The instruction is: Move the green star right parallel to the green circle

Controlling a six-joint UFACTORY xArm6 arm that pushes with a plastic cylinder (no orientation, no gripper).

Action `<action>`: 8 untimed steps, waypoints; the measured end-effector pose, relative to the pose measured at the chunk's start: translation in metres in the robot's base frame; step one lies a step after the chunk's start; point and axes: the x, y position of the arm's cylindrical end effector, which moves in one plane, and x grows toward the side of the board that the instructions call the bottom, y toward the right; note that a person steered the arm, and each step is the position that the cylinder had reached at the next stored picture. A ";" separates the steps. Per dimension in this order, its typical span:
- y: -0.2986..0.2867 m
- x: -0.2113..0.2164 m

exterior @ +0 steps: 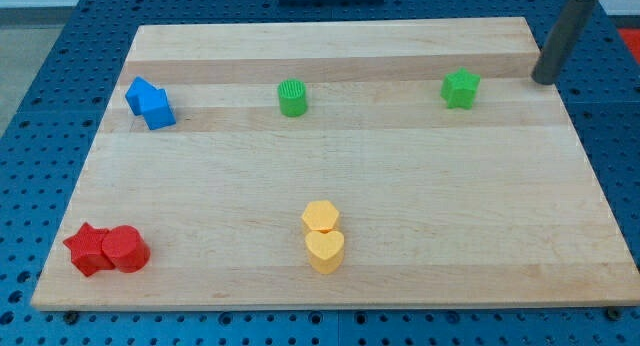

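Note:
The green star [461, 88] lies on the wooden board near the view's top right. The green circle [292, 97], a short cylinder, stands near the top middle, well to the star's left at about the same height in the view. My tip [543, 81] is at the board's right edge near the top, to the right of the green star with a clear gap between them. It touches no block.
Two blue blocks [150, 102] sit touching at the top left. A red star [88, 249] and a red cylinder [125, 250] sit touching at the bottom left. A yellow hexagon [321, 217] and a yellow heart [324, 251] touch at the bottom middle.

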 end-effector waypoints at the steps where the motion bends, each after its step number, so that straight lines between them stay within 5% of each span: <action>1: -0.028 0.000; 8: -0.093 0.032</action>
